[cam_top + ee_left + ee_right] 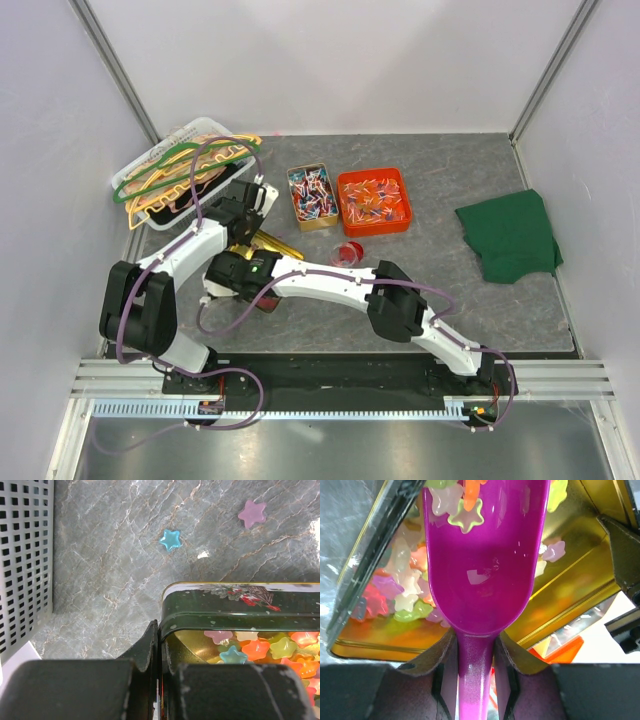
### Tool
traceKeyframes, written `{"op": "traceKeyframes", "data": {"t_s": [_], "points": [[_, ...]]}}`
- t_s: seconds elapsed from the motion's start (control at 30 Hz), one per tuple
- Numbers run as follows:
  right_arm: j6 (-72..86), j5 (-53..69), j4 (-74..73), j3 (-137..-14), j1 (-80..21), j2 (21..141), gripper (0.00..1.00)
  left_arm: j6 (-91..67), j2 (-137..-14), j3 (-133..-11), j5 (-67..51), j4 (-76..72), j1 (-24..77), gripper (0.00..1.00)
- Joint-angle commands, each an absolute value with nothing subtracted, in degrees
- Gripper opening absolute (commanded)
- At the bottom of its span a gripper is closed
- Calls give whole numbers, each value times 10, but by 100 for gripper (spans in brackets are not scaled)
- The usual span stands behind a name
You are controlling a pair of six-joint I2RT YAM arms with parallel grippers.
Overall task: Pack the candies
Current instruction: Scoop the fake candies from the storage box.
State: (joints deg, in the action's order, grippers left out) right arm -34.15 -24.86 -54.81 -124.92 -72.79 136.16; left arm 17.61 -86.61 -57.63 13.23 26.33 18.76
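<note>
Where the two arms meet: a dark green rectangular metal tin (pixel 225 612) with a gold rim and a gold inside is stood on the grey marbled table (pixel 100 570), left of centre in the top view.
Left gripper (pixel 159 637): it is clamped tight on the tin's wall near a corner.
Right gripper (pixel 475 652): it is closed around the handle of a purple plastic scoop (pixel 485 580), whose bowl is held over the tin's open top.
Star-shaped candies (pixel 257 647): pastel orange, yellow, pink, blue and green pieces are heaped inside the tin, and a few are carried at the front of the scoop's bowl (a pale green one and an orange one can be made out).
Loose stars: a blue star candy (pixel 170 539) and a pink star candy (pixel 252 513) are seen on the table beyond the tin, apart from each other.
Twist-wrapped candies (pixel 310 192): red, blue and white pieces are packed in a small gold tin (pixel 318 224) and in an orange plastic tray (pixel 378 230) just right of it, both beyond the arms.
Red round lid (pixel 348 252): it is laid on the table in front of the tray.
White perforated basket (pixel 25 555): it is set at the table's left edge, with coloured hangers (pixel 180 170) piled in it.
Dark green cloth (pixel 512 235): it is left crumpled at the right side, well apart from the tins.
</note>
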Motion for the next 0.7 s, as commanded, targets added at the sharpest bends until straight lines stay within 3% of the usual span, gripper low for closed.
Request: {"op": "traceKeyframes", "data": {"t_s": [0.0,0.2,0.43,0.67], "points": [[-305,-137,-519,-1241,-722,1352,0,148,-845,-575,118,241,191,2],[-261,-15,-497,-1216,-694,1312,0,149,-852,-570,106,237,191,2],[-234,33,-475,-1191,-665,1281,0,152,-860,-571,106,236,190,2],[-249,4,-476,-1193,-645,1251,0,154,-864,-568,104,232,186,2]]}}
